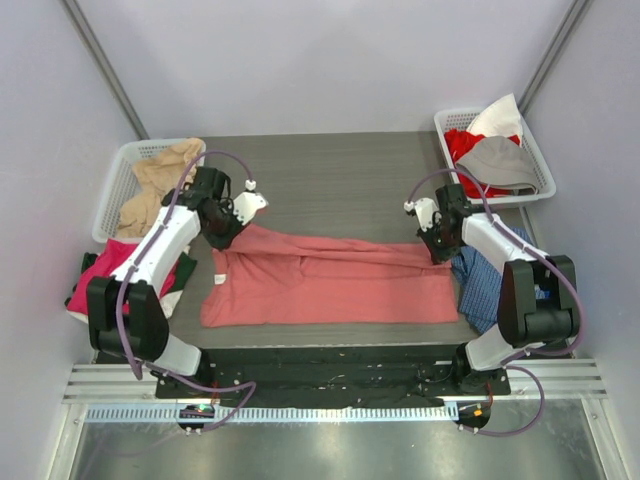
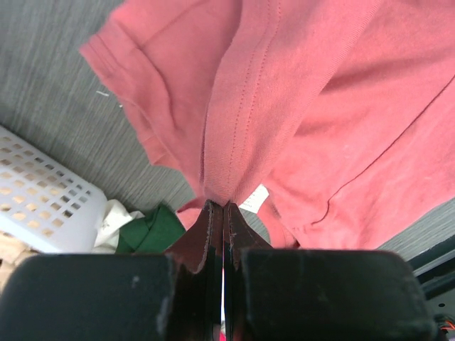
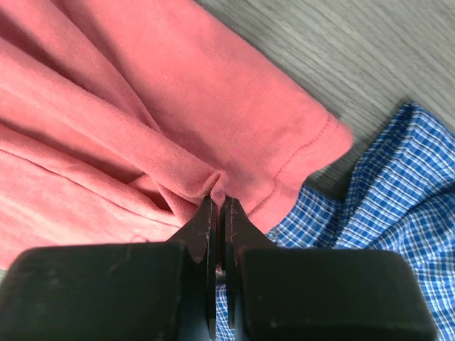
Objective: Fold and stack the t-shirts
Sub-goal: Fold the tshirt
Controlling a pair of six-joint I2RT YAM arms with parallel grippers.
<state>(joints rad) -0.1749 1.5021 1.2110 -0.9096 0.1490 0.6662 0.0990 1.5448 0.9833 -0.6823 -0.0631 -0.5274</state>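
**A:** Where is the shirt (image 1: pixel 330 280) lying?

**B:** It is being spread across the middle of the table (image 1: pixel 330 165). Its long axis is running from the table's left side to its right side.

**A:** How is it being held?

**B:** A fold in from its far edge is being pinched at both ends. At the table's left side, a bunched fold beside a sleeve is being clamped by the left gripper (image 1: pixel 228 232), jaws nearly together on the thin cloth. At the table's right side, a gathered pleat near the hem is being clamped the same way by the right gripper (image 1: pixel 437 250).

**A:** Which way is the rest of the cloth lying from the grippers?

**B:** Mostly toward the table's near edge. Some cloth is being seen past them toward the far edge.

**A:** Is one arm being placed nearer?

**B:** Neither. Each end is being covered by its own arm, and the cloth is being spanned between them.

**A:** What is the coming move being governed by?

**B:** Judging from this, a lengthwise fold is being set up. The held fold would need carrying toward the near edge, level at both ends, or the fold line would skew.
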